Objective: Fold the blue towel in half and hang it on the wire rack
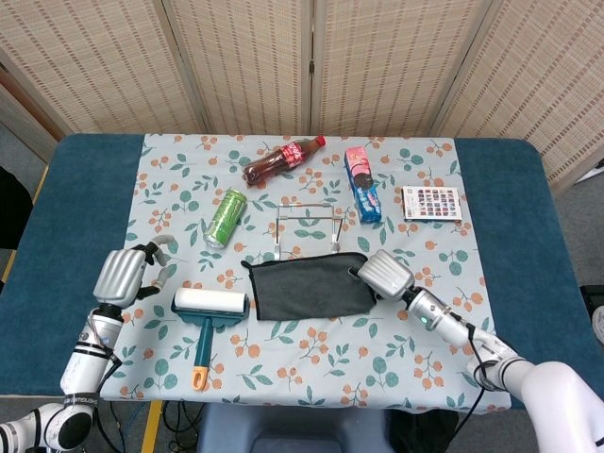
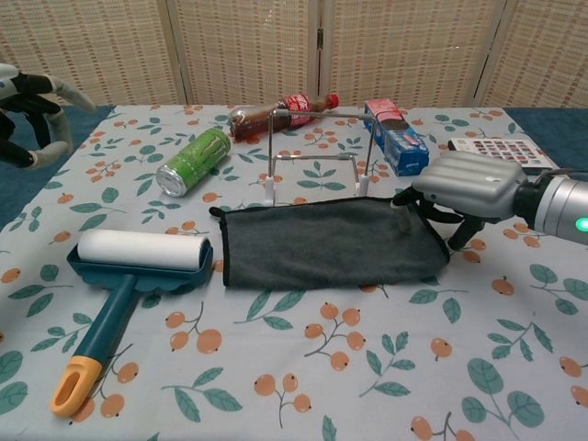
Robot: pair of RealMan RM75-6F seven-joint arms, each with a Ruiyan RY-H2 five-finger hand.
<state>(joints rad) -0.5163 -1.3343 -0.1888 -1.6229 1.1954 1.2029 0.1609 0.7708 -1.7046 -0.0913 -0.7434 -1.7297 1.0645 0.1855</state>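
The towel (image 2: 326, 243) lies flat at the centre of the frame, just below the wire rack (image 2: 317, 152), with the right hand (image 2: 464, 188) curling its fingers onto the right edge; whether they actually pinch cloth, I cannot tell. A shallow grip risks catching one layer or slipping mid-fold, and lifting high could topple the rack. The left hand (image 2: 28, 115), upper left, hovers half-curled and holds nothing.

Two robot arms, each ending in a five-finger hand. The right hand (image 2: 464, 184) has a ribbed, silver-grey metallic back plate and dark, black fingers (image 2: 459, 232) beneath. Its wrist is a polished silver cylinder with a small glowing green light, leading to a white forearm with a thin black cable alongside. The left hand (image 1: 121, 275) has the same ribbed silver back, pale grey curved fingers (image 2: 55, 87), and a silver-and-white segmented forearm.
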